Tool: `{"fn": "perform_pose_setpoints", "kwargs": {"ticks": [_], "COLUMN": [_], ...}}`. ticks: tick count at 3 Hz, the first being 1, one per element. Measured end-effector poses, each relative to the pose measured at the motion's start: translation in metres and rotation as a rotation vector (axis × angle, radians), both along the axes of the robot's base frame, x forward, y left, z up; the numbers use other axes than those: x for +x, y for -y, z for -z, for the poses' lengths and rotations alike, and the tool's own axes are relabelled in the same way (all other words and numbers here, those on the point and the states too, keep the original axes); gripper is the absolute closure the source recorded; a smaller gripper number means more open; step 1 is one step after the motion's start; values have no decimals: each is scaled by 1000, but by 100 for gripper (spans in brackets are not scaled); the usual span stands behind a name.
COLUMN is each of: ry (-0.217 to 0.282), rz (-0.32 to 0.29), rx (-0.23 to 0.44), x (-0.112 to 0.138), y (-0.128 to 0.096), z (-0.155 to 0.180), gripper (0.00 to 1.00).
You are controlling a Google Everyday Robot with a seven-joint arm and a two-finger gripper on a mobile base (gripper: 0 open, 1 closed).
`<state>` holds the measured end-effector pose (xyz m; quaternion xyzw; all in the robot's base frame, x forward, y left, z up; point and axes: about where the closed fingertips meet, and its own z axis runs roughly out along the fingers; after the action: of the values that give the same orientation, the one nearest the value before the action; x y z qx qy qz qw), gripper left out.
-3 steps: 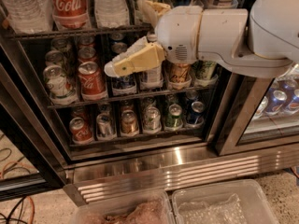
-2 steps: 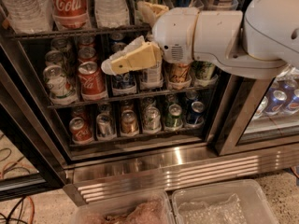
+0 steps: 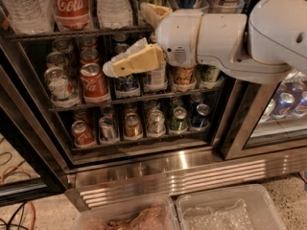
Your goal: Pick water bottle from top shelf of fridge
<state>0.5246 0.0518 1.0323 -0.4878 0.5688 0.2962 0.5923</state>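
Observation:
The fridge (image 3: 192,174) stands open in front of me. On its top shelf (image 3: 72,33) stand a clear ribbed water bottle (image 3: 113,5), a red-labelled Coca-Cola bottle (image 3: 72,4) to its left, and another clear water bottle (image 3: 21,7) at the far left. My gripper (image 3: 125,38) is open and empty, on the white arm (image 3: 225,35) that reaches in from the right. Its lower cream finger (image 3: 134,63) points left in front of the middle-shelf cans. Its upper finger (image 3: 152,12) is beside the top shelf, just right of the nearer water bottle.
Several cans fill the middle shelf (image 3: 93,83) and the lower shelf (image 3: 132,124). A closed glass door (image 3: 283,104) with cans behind it is at the right. Two clear plastic bins (image 3: 230,210) sit on the floor in front. Cables (image 3: 14,176) lie at the left.
The gripper has shifted slightly to the left in front of the middle shelf. The bottles and cans have not moved.

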Motion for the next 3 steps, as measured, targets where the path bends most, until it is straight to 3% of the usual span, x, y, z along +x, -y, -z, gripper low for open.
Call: {"fn": "perform_pose_setpoints", "kwargs": {"ticks": [3], "ry": [53], "rz": [51], "rx": [76], "x": [21], "y": [-18], "z": [-14], "gripper": [0]}}
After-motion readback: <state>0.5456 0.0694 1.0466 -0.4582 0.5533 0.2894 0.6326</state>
